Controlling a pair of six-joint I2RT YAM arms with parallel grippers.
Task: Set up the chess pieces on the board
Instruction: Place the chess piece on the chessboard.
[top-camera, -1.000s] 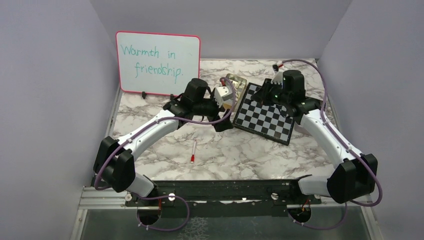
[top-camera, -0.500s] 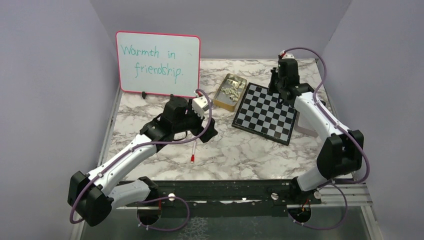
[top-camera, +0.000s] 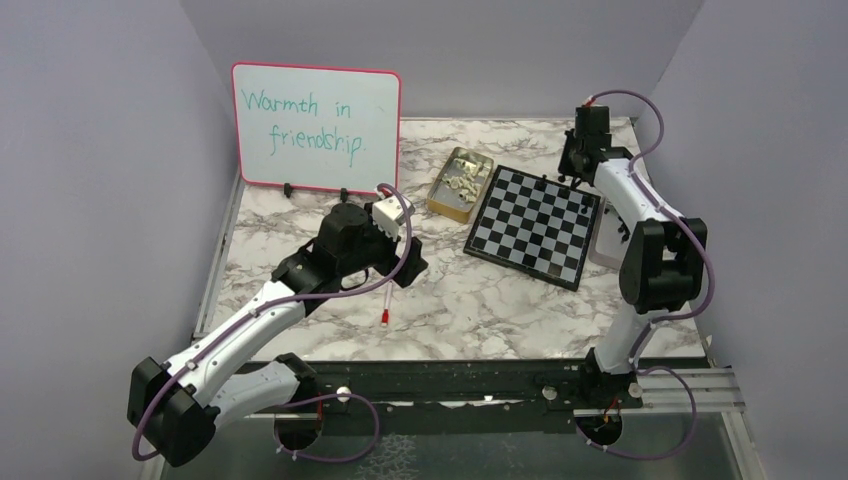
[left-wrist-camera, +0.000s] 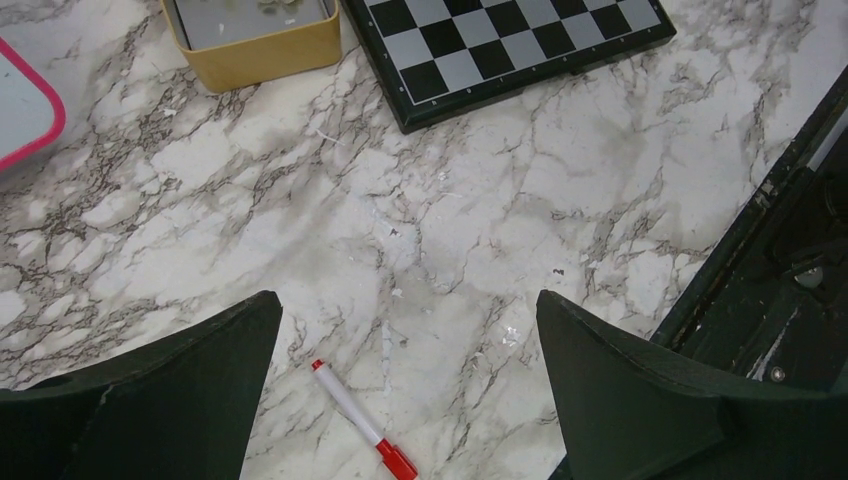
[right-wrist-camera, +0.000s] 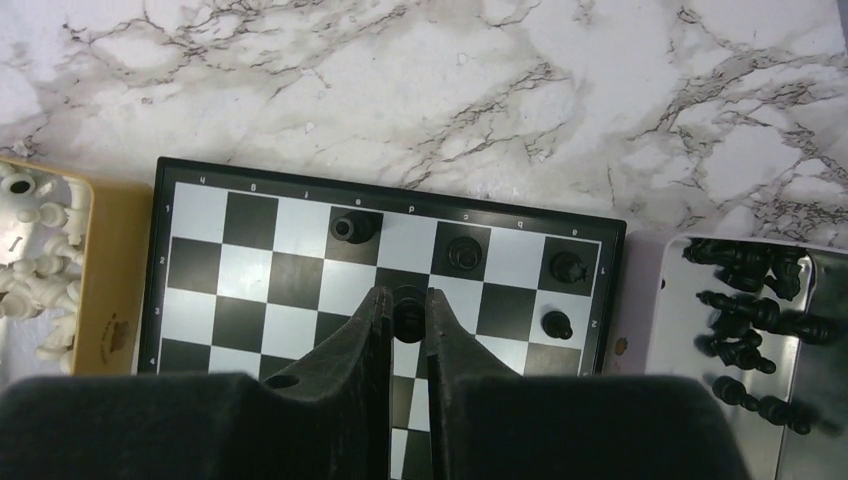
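Observation:
The board (top-camera: 535, 225) lies right of centre, and the right wrist view shows its far rows (right-wrist-camera: 250, 300). Several black chess pieces (right-wrist-camera: 463, 252) stand on squares near that far edge. My right gripper (right-wrist-camera: 405, 298) is shut on another black piece (right-wrist-camera: 408, 315) over the second row; I cannot tell whether it touches the board. From above, this gripper (top-camera: 568, 172) hangs at the board's far right corner. My left gripper (left-wrist-camera: 407, 297) is open and empty above bare marble, its place from above being (top-camera: 405, 262). Cream pieces (right-wrist-camera: 40, 260) fill a yellow tin (top-camera: 458, 183).
A silvery tin (right-wrist-camera: 800, 400) holding black pieces (right-wrist-camera: 760, 300) sits right of the board. A red-capped marker (left-wrist-camera: 355, 418) lies on the marble under my left gripper. The pink-framed whiteboard (top-camera: 315, 127) stands at the back left. Purple walls close both sides.
My left arm has drawn back from the yellow tin toward the near left. My right arm has swung to the board's far right corner, its forearm now steep, still shut on the black piece.

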